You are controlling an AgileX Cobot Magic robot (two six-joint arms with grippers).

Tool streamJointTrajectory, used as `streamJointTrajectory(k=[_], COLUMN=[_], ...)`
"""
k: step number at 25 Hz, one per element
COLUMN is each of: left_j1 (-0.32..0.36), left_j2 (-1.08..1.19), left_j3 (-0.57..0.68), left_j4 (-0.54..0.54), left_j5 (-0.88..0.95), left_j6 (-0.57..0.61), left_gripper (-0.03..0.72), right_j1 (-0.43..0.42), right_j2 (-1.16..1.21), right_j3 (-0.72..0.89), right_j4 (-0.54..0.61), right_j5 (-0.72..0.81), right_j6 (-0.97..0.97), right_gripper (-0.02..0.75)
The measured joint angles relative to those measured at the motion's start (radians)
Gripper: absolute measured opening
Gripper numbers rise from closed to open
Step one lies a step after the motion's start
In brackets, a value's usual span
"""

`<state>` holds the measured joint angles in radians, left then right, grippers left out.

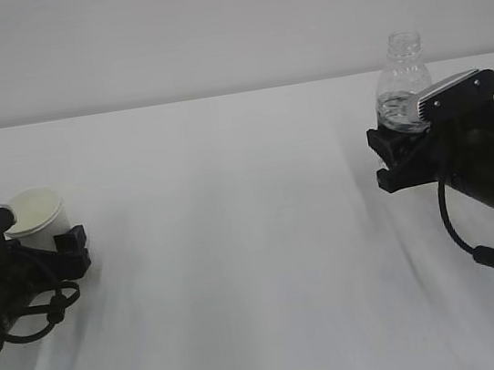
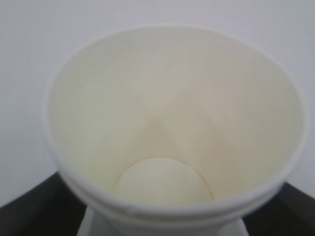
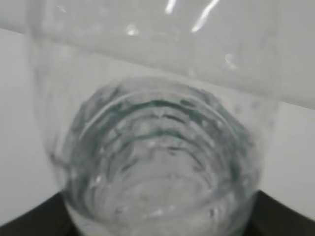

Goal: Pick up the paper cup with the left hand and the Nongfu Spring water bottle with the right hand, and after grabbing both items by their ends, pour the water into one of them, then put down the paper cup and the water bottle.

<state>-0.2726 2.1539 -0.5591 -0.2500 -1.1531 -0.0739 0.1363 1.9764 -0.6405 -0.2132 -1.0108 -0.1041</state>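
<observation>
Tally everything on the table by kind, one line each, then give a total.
Paper cup: 1
Water bottle: 1
Robot grippers: 2, the left gripper at the cup, the right gripper at the bottle
Total: 4

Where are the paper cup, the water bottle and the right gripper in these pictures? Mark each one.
paper cup (image 1: 38,214): exterior view, on its white outer wall below the rim.
water bottle (image 1: 401,80): exterior view, on its clear shoulder below the neck.
right gripper (image 1: 394,157): exterior view, on the black fingers around the bottle's lower part.
</observation>
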Motion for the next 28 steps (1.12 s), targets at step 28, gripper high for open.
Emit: streamJointTrajectory(k=[28], left_j1=[0.0], left_j2=[0.002], left_j3=[-0.031], left_j4=[0.0], left_j5=[0.0], left_j6=[0.0], left_gripper=[0.581], right_j1=[0.0], right_j2=[0.0], right_j3=[0.0], right_j4=[0.0], right_j5=[0.0], right_j6=[-0.002], right_gripper=[0.416])
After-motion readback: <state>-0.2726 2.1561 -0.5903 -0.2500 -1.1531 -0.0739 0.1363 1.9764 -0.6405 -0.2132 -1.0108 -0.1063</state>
